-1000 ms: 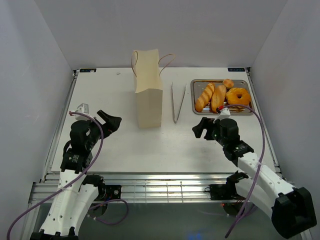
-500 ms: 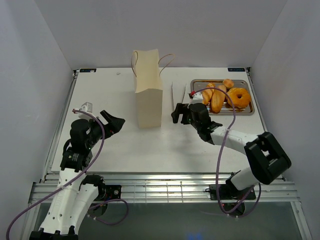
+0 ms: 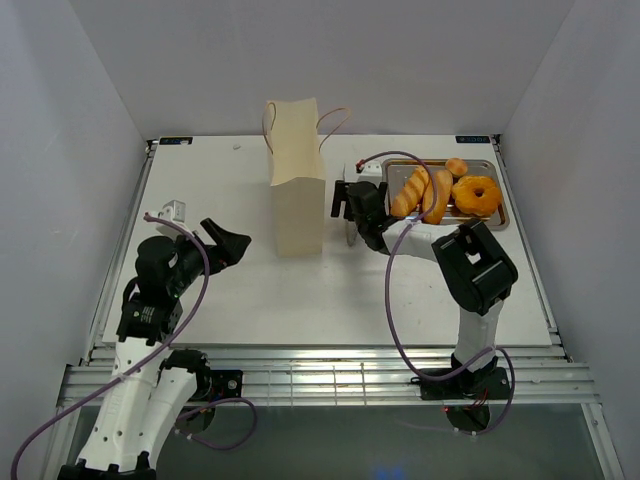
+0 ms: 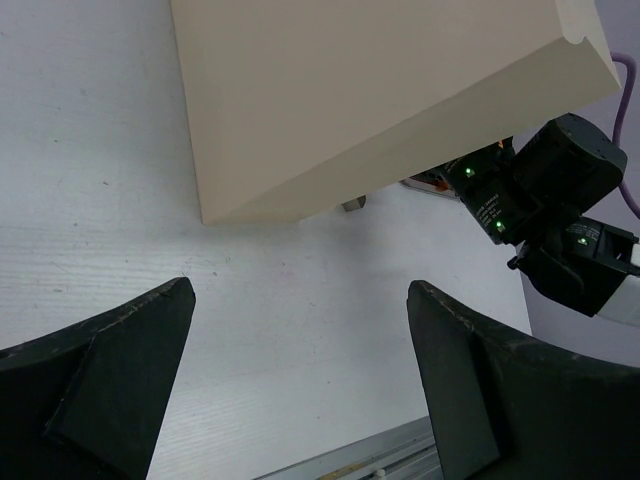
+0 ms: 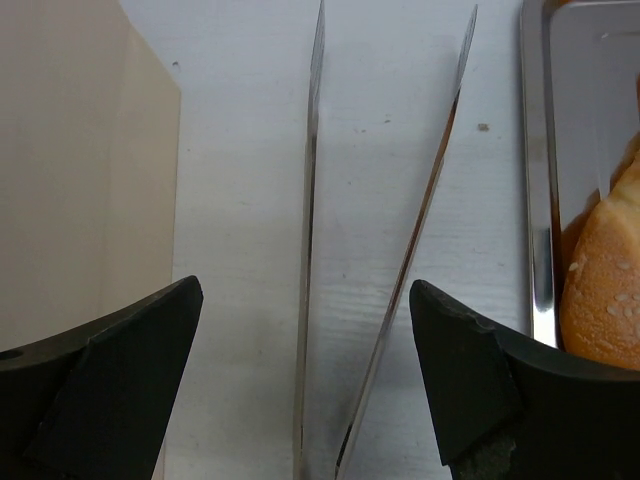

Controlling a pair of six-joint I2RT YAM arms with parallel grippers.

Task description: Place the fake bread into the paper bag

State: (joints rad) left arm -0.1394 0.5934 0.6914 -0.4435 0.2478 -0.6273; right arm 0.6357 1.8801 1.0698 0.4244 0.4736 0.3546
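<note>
So there's a white table (image 3: 200, 200) with a rectangular steel tray (image 3: 500, 190) parked around 2 o'clock on it. Metal tongs (image 5: 309, 260) lie flat just off the tray's 9 o'clock side, not touching it, arms in a V that opens toward 12 and narrows toward 6. Plain pale walls all round

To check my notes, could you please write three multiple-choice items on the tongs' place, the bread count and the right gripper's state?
1. The tongs lie: A in the bag; B between paper bag and tray; C on the tray.
2. Count of fake bread pieces on the tray: A two; B four; C six.
3. The right gripper is: A open; B shut on tongs; C shut on bread.
Answers: B, table shows on both sides; B, two loaves, doughnut, bun; A, jaws apart above the tongs.
</note>
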